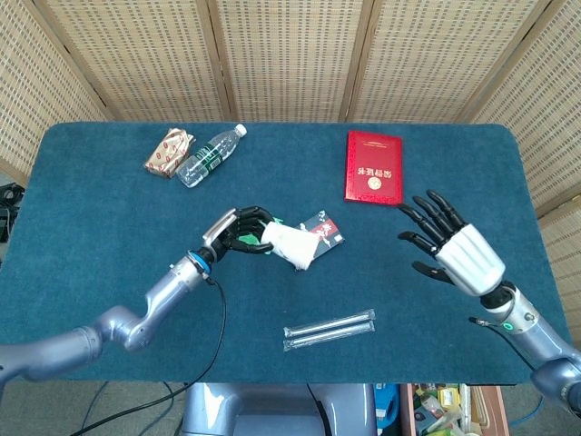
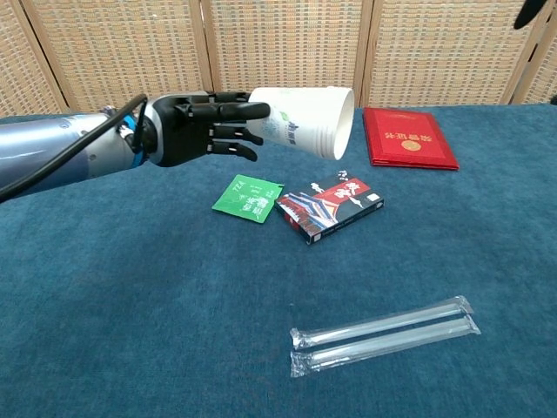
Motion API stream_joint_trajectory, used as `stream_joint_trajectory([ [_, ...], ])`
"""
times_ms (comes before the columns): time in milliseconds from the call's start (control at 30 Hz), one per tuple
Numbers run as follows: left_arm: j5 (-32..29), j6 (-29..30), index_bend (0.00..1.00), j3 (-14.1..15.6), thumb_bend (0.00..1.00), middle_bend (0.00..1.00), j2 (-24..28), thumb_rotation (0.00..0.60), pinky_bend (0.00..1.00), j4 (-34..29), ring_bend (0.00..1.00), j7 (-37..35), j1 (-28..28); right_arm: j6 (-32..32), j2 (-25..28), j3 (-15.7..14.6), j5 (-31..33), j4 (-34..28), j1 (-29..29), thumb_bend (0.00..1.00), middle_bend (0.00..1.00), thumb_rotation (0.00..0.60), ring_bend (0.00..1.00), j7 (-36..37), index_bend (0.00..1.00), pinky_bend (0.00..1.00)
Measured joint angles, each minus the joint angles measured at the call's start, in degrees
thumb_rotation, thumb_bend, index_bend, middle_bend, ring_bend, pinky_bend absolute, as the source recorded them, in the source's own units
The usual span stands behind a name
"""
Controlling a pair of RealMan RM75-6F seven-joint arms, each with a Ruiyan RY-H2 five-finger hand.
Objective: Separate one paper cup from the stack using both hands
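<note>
My left hand (image 1: 238,231) (image 2: 202,129) grips a stack of white paper cups (image 1: 290,243) (image 2: 309,121) by its base end. The stack lies on its side in the air over the table's middle, its open mouth pointing to the right. My right hand (image 1: 451,243) hovers open over the right side of the table, fingers spread toward the cups and well apart from them. In the chest view only a dark fingertip (image 2: 526,13) of it shows at the top right corner.
A green tea sachet (image 2: 248,197) and a dark printed box (image 2: 329,205) lie under the cups. Two wrapped straws (image 1: 329,328) lie near the front edge. A red booklet (image 1: 373,167) is at the back right; a water bottle (image 1: 211,155) and a snack pack (image 1: 169,151) at the back left.
</note>
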Motion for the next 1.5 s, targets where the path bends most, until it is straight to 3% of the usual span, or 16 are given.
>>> stream_joint_trajectory([
  [433, -1.47, -3.3, 0.5, -2.54, 0.14, 0.5, -4.69, 0.6, 0.48, 3.0, 0.49, -0.84, -3.51, 1.06, -6.43, -2.54, -2.67, 6.79, 7.78, 0.21, 0.11, 0.6, 0.04, 1.43, 0.47, 0.07],
  [633, -1.26, -3.43, 0.5, -2.79, 0.14, 0.5, -4.74, 0.6, 0.48, 2.86, 0.49, -1.23, -3.46, 1.48, -7.46, -3.59, -2.64, 7.65, 8.92, 0.23, 0.11, 0.6, 0.04, 0.68, 0.48, 0.07],
  [867, -0.75, -3.4, 0.5, -2.73, 0.14, 0.5, -4.55, 0.6, 0.48, 2.09, 0.49, -2.03, -3.03, 1.57, -8.8, -4.32, -2.37, 7.77, 10.39, 0.28, 0.03, 0.6, 0.04, -0.84, 0.5, 0.07],
  [1500, -0.93, -4.2, 0.5, -3.21, 0.14, 0.5, -5.74, 0.6, 0.48, 1.97, 0.49, -2.69, -3.39, 1.44, -11.78, -6.11, -1.93, 7.42, 14.06, 0.48, 0.02, 0.6, 0.04, -4.29, 0.55, 0.1],
])
